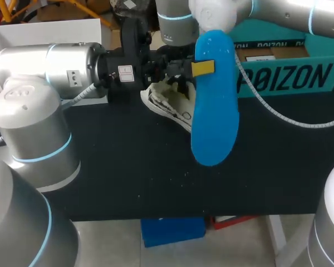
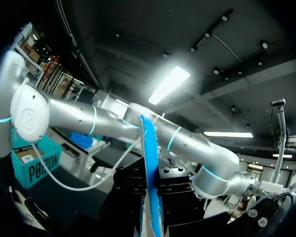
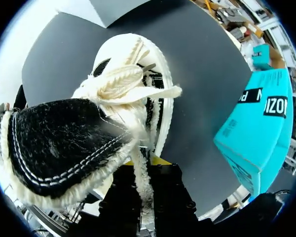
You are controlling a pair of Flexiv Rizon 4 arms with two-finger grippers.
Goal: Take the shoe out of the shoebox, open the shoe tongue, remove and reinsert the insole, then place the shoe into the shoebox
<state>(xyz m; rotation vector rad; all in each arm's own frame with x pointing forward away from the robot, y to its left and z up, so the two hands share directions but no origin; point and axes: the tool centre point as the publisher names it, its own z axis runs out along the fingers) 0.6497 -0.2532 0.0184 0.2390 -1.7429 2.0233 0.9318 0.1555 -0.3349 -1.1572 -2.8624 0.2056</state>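
Head view, insole: the blue insole (image 1: 214, 105) is held up clear of the table (image 1: 128, 167), clamped by the left gripper (image 1: 202, 68); one yellow tip is seen pressed on its face.
Head view, shoe: the white shoe (image 1: 167, 103) is seen on the table behind the insole, outside the teal shoebox (image 1: 284, 78), which stands open at the far right.
Left wrist view, grasp: the insole is seen edge-on, pinched from both sides between this gripper's fingers.
Right wrist view, shoe: the shoe is seen from above with its laces loose and a black fleecy flap, judged to be the tongue, folded outward.
Right wrist view, grasp: a strip of the shoe's white edge is nipped between the fingers of the right gripper (image 3: 147, 168), with a yellow tip seen against it.
Done, as judged: the shoe has been taken out, the tongue opened and the insole removed.
Left to do: the insole is to be reinserted and the shoe placed back in the shoebox.
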